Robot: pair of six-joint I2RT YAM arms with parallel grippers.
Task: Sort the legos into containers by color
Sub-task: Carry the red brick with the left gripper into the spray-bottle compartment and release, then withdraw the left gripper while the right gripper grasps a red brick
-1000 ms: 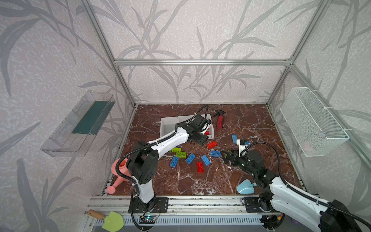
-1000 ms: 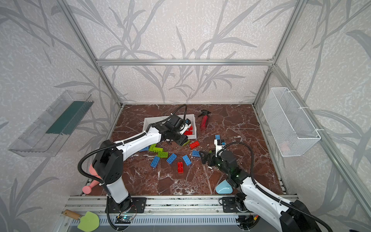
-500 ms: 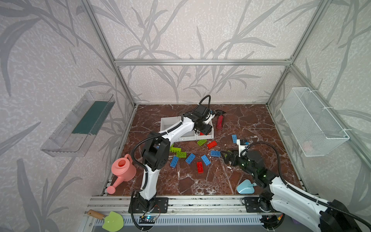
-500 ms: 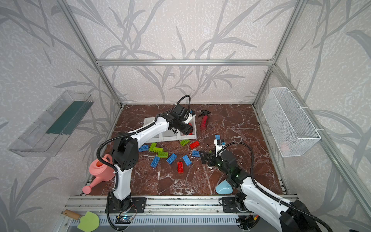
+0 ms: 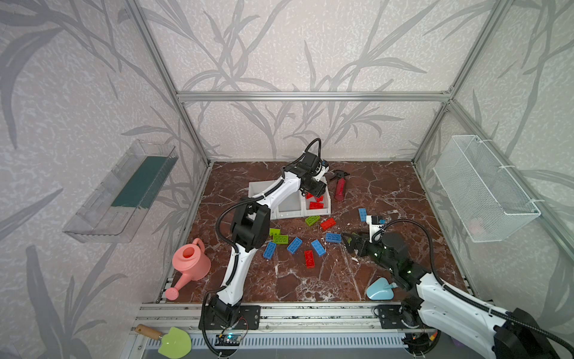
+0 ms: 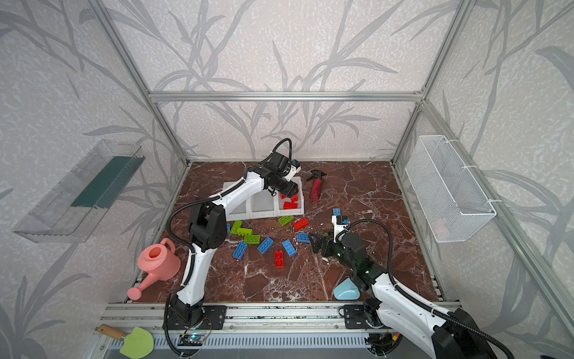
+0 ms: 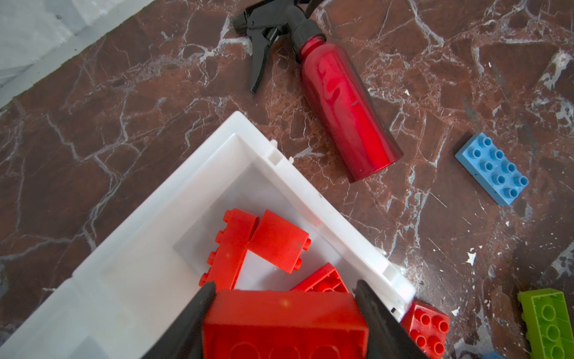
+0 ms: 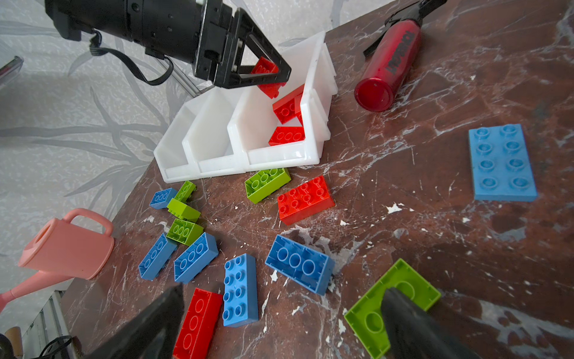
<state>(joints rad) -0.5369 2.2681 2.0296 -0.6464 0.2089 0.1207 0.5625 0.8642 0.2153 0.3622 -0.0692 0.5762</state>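
The left hand (image 7: 284,285) grips a red lego (image 7: 284,326) above the right-end white bin (image 7: 155,211), toward the table's (image 7: 93,124) back edge, where other red legos (image 7: 279,245) lie, matching colour. The right hand (image 8: 284,290), wide open, hangs over a lime green lego (image 8: 369,314), likely its next pick.

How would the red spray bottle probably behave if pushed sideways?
The red spray bottle lies on its side, round-bodied, so it would likely roll. Its black trigger sticks out and may stop the roll early. Its glossy surface looks slippery.
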